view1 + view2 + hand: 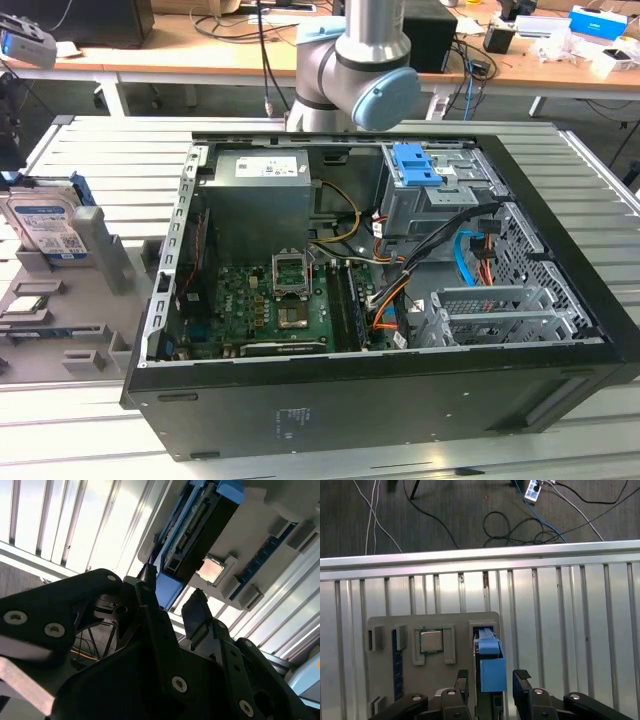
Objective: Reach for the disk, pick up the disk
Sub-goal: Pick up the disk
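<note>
The disk [42, 222] stands on edge in a slot of the grey fixture [60, 320] at the exterior view's left, its white-and-blue label facing out and blue rails along its sides. In the first wrist view my gripper [491, 681] is open. Its two black fingers [462, 680] stand on either side of the disk's blue rail end [492, 672], a little apart from it. In the second wrist view the disk [200, 525] is seen edge-on beyond the gripper [170, 605], with the blue rail end [167, 587] between the fingers.
An open black computer case [380, 390] fills the table's middle, with a blue bracket [415, 165] on its grey cage. The fixture also holds a processor chip [431, 641] and a memory stick [40, 330]. The slatted table's edge [480, 557] lies just beyond, above cables on the floor.
</note>
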Motion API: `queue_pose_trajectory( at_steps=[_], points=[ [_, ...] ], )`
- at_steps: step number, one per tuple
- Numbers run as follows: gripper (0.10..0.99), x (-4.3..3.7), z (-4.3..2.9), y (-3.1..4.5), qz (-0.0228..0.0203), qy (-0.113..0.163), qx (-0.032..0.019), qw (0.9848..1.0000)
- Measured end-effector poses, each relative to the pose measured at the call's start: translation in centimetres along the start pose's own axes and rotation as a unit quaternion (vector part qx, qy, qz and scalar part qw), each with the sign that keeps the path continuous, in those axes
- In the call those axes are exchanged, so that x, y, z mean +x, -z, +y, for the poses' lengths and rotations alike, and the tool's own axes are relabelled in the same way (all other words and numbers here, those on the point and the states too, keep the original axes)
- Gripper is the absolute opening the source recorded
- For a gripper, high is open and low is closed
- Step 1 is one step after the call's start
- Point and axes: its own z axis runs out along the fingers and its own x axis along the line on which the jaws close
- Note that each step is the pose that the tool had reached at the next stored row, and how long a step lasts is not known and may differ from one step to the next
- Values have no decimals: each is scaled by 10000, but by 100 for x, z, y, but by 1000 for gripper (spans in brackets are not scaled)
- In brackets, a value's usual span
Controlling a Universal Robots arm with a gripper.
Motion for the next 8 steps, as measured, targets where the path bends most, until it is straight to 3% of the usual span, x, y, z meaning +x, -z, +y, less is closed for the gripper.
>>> queue_pose_trajectory(
  at_steps=[8],
  points=[
    [482, -1, -3, -179, 5, 96, 0, 10000]
  ],
)
